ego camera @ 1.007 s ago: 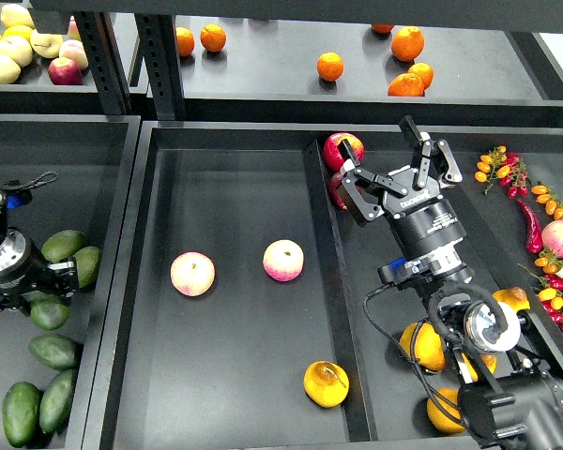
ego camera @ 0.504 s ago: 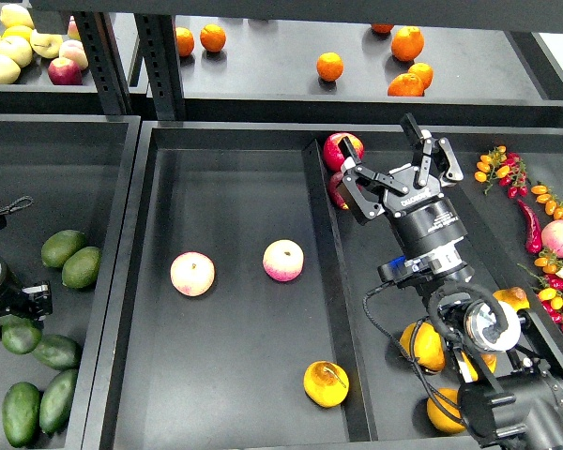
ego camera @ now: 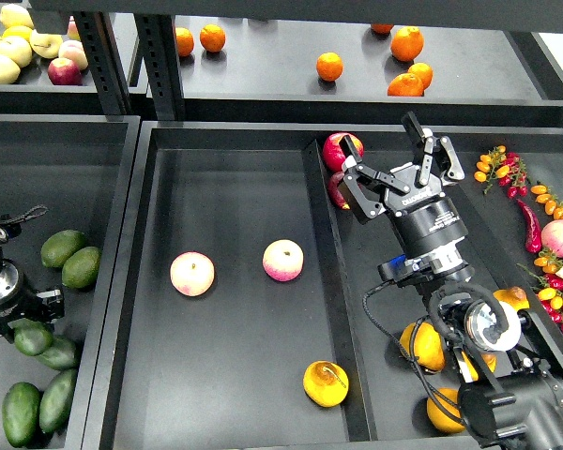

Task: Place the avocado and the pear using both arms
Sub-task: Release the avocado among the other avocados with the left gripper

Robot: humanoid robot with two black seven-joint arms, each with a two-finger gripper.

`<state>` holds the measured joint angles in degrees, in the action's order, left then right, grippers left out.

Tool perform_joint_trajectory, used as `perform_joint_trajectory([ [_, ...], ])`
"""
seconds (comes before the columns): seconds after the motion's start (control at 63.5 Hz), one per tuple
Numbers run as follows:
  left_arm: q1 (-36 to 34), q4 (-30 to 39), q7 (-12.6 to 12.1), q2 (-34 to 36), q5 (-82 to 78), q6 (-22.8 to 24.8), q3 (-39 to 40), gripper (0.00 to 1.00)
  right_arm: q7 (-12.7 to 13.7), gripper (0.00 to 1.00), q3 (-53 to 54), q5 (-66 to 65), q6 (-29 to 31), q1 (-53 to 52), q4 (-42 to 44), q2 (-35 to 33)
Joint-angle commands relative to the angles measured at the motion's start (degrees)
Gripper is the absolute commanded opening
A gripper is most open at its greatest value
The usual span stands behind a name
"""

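From the head view, you are looking down on three dark bins under a shelf, and your right tool [ego camera: 399, 169] is hovering over the right bin with its fingers spread wide apart and nothing between them, just beside a red apple [ego camera: 342, 149] at the bin's far corner. That open stance suits an arm that is free, and a pear [ego camera: 326, 382] is already lying in the middle bin [ego camera: 235, 394] near its front right corner, stem and brown blemish showing, well apart from the two peaches [ego camera: 192, 274] farther back; I would judge that half of the job done. More pears [ego camera: 422, 345] are sitting in the right bin, partly hidden behind your right arm. Over on the left, your left arm is coming in low at the edge, and its tool [ego camera: 26, 330] is sitting right on a dark avocado [ego camera: 33, 337] among the pile in the left bin; the tool is too dark and end-on, so I cannot tell whether it is clamped or apart. Other avocados [ego camera: 62, 247] are lying just behind it. Your likely next concern is carrying that avocado over the dividing wall into the middle bin.
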<state>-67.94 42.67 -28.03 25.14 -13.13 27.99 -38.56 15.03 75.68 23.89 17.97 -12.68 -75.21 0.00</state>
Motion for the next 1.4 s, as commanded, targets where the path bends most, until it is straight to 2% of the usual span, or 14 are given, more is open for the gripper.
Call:
perform_joint_trajectory([
  [0.0, 0.9, -0.9, 0.0, -0.9, -0.1, 0.0, 0.0, 0.29, 0.0, 1.00, 0.0, 0.0, 0.0, 0.0, 0.0, 0.0],
  [0.567, 3.4, -3.6, 0.0, -1.5, -2.3, 0.0, 0.8, 0.38, 0.0, 1.00, 0.1, 0.0, 0.5, 0.0, 0.0, 0.0],
  [0.661, 3.5, -3.7, 0.0, -1.5, -3.0, 0.0, 0.8, 0.46, 0.0, 1.00, 0.1, 0.0, 0.5, 0.0, 0.0, 0.0],
  [0.692, 3.4, -3.8, 0.0, -1.5, -4.8, 0.0, 0.9, 0.52, 0.0, 1.00, 0.1, 0.0, 0.5, 0.0, 0.0, 0.0],
  [0.755, 3.4, -3.8, 0.0, -1.5, -5.5, 0.0, 0.9, 0.56, 0.0, 1.00, 0.1, 0.0, 0.5, 0.0, 0.0, 0.0],
  [1.18, 3.3, -3.7, 0.0, -1.4, -5.5, 0.0, 0.9, 0.78, 0.0, 1.00, 0.1, 0.0, 0.5, 0.1, 0.0, 0.0],
  [1.385, 3.0, -3.6, 0.0, -1.3, -5.4, 0.0, 0.9, 0.82, 0.0, 1.00, 0.1, -0.1, 0.5, 0.1, 0.0, 0.0],
])
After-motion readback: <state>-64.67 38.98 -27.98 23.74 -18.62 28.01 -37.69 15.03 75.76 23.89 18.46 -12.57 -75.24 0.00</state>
